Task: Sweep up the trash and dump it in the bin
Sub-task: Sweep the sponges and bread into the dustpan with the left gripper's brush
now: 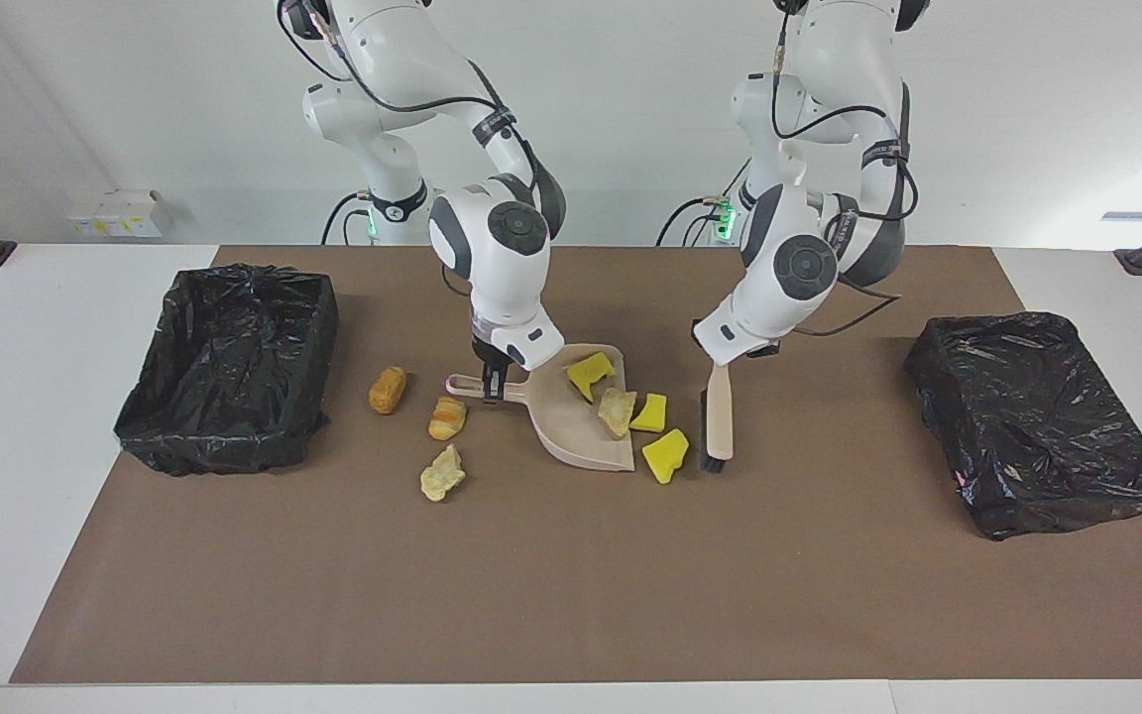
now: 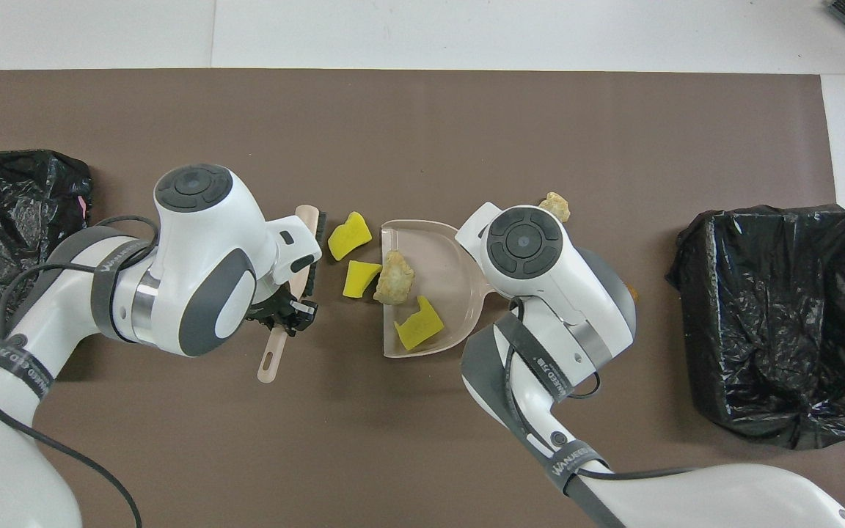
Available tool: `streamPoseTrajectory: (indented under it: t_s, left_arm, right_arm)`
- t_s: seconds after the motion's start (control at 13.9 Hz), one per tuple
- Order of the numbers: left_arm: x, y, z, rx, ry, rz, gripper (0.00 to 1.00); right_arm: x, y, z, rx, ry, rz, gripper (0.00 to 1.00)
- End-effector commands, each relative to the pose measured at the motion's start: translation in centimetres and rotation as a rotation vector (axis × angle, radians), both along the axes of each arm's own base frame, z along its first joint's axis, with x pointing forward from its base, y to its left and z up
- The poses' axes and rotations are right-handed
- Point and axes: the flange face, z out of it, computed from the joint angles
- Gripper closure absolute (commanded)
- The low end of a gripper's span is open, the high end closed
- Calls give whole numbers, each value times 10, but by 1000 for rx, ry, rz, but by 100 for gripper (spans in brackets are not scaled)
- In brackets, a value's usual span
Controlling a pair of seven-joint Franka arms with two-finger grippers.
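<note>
My right gripper (image 1: 492, 385) is shut on the handle of the beige dustpan (image 1: 581, 426), which lies on the brown mat with its mouth toward the brush. One yellow chunk (image 1: 591, 372) lies in the pan and a tan chunk (image 1: 617, 410) lies at its lip. Two yellow chunks (image 1: 648, 413) (image 1: 665, 454) lie on the mat between pan and brush. My left gripper (image 2: 287, 312) is shut on the beige brush (image 1: 720, 416), bristles down beside the outer yellow chunk. Three chunks, orange (image 1: 388, 390), orange-striped (image 1: 447, 417) and tan (image 1: 442, 473), lie beside the pan's handle toward the right arm's end.
A black-lined bin (image 1: 229, 367) stands open at the right arm's end of the table; it also shows in the overhead view (image 2: 774, 323). A second black-lined bin (image 1: 1037, 431) stands at the left arm's end. The brown mat (image 1: 571, 595) covers the table's middle.
</note>
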Motion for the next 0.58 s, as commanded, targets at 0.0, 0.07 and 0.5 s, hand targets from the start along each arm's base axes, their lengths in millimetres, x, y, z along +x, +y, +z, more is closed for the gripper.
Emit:
streamPoseTrajectory:
  t_s: [0.0, 0.07, 0.5]
  left_arm:
    - [-20, -15, -14, 25, 15, -34, 100]
    - [-21, -18, -15, 23, 11, -21, 100]
    - [-40, -64, -8, -104, 40, 26, 100]
  right_arm:
    - [-12, -5, 2, -72, 0, -11, 100]
    - [-12, -6, 3, -83, -4, -16, 100]
    - [-13, -1, 2, -75, -15, -25, 100]
